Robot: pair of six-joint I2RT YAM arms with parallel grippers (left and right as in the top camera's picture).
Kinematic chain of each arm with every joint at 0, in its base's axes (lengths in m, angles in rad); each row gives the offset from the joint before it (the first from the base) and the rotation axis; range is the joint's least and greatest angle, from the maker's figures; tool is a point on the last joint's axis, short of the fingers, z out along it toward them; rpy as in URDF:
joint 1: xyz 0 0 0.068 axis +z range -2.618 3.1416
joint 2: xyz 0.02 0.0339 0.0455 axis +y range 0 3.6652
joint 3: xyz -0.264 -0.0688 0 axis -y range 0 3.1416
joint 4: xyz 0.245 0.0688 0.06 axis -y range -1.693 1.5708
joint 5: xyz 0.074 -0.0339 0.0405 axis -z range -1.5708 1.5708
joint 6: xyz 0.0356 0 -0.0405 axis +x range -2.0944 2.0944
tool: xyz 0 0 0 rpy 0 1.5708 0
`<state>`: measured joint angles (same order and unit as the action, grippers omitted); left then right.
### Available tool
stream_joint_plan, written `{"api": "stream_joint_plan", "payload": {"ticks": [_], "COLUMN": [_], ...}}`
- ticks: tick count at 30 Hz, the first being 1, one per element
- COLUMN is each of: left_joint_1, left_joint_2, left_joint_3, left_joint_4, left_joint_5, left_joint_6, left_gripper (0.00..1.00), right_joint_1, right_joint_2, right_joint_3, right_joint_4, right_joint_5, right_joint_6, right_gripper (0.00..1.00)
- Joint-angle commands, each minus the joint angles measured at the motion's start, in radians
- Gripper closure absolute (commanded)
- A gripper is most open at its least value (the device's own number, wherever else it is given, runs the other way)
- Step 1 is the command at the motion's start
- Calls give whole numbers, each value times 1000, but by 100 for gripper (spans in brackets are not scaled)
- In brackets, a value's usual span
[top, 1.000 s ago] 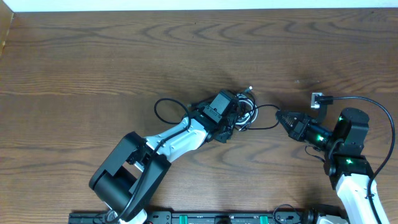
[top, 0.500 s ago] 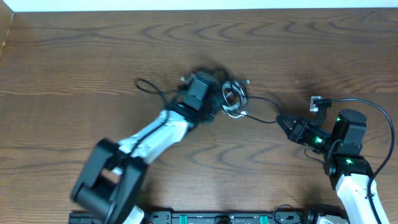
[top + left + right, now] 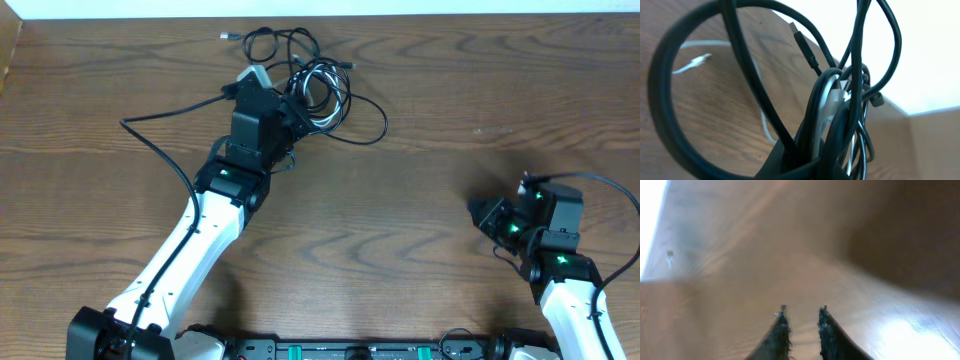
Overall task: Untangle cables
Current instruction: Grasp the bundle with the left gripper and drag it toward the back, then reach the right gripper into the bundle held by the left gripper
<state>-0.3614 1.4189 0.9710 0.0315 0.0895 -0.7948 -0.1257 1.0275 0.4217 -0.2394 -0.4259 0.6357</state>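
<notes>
Currently: cables (image 3: 320, 85), one tangled bunch at the far edge of the worktop (image 3: 430, 90). My left end effector (image 3: 288, 106) is clamped on the bunch, seemingly on black strands. My right end effector (image 3: 802, 326) is slightly parted, empty and well apart; the bunch lies far-left of it, with a loose loop on its side.

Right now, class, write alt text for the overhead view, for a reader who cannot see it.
The left gripper is clamped on a tangle of black and white cables near the far edge of a wooden table, with loose loops spreading around it. The right gripper sits apart at the near right, holding nothing.
</notes>
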Motion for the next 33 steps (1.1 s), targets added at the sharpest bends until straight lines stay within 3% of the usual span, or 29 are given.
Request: {"api": "stream_joint_plan", "payload": {"ticks": [1,4,7,14,19,23,26,29,33], "left_joint_1": [-21,-23,-23,-24,-23,-24,-27,-45,-71], "left_joint_2": [-10,-10,-10,-10,-10,-10,-10,-6,-6], "left_joint_3": [-6,-6,-6,-6,-6,-6,-6,-6,-6], "left_joint_4": [-17,-58,-68,-68,-68,-76,-84,-83,-80], "left_joint_5": [84,202,317,452,550,558,558,557,554], "left_joint_6": [251,356,380,356,356,352,341,341,341], "left_gripper": [92,92,92,92,92,92,92,92,92], "right_joint_1": [-3,-3,7,120,225,261,283,301,312], "right_joint_2": [2,3,3,20,61,88,102,111,112], "right_joint_3": [3,3,3,3,3,3,3,3,3], "right_joint_4": [141,297,380,407,417,473,498,518,536], "right_joint_5": [-329,-522,-565,-571,-465,-463,-463,-463,-463], "right_joint_6": [-151,-181,-180,-181,-181,-180,-175,-154,-138], "right_gripper": [65,53,51,52,52,52,56,74,86]}}
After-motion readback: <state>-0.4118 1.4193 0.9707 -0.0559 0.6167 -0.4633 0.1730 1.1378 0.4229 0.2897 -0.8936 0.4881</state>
